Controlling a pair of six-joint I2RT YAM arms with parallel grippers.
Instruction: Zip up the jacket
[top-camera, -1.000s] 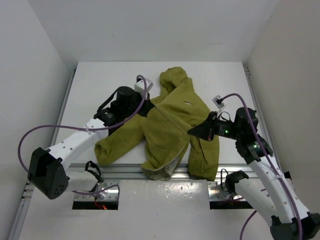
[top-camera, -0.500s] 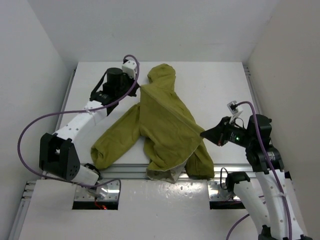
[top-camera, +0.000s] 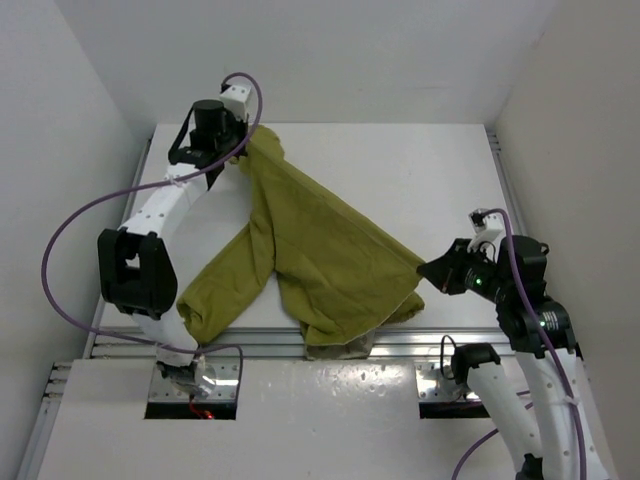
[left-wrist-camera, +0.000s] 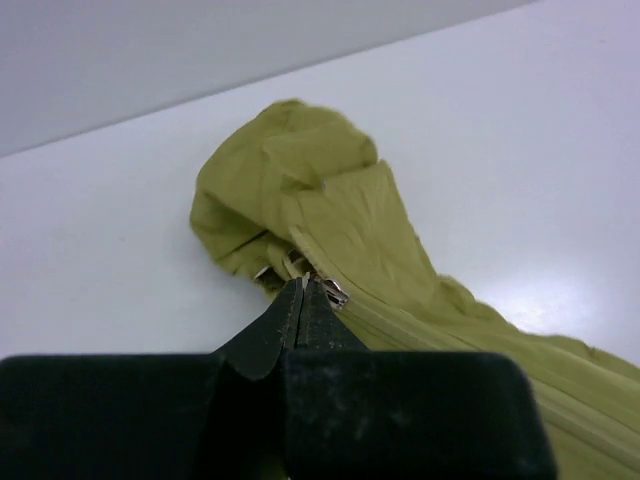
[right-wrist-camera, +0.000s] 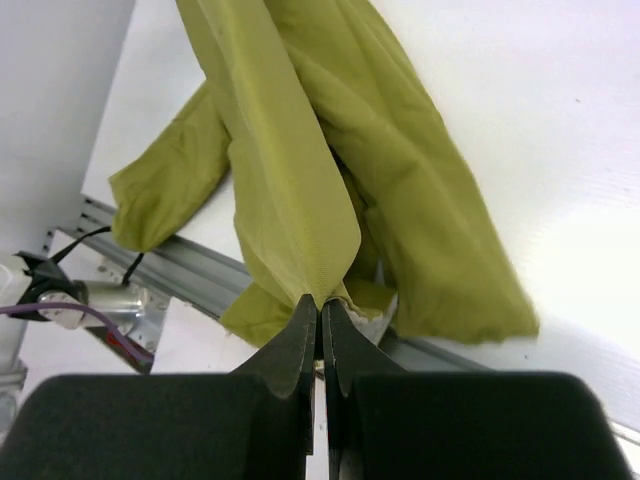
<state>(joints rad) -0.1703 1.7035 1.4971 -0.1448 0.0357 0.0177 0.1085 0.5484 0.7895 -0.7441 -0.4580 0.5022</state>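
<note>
**Q:** While both arms hold the jacket (top-camera: 310, 240) taut, which step is this?

**R:** Likely the end of the zip run. Left gripper (top-camera: 240, 152), upper left, is clamped on the zipper pull (left-wrist-camera: 333, 293) beside the bunched hood (left-wrist-camera: 290, 170). Right gripper (top-camera: 424, 268), mid right, pinches a lower fold. The olive jacket stretches diagonally over the table (top-camera: 430, 170), front seam apparently closed, one sleeve (top-camera: 215, 295) trailing lower left.

**Q:** Next?

**R:** Probably confirm the pull reaches the collar, then let go.
</note>
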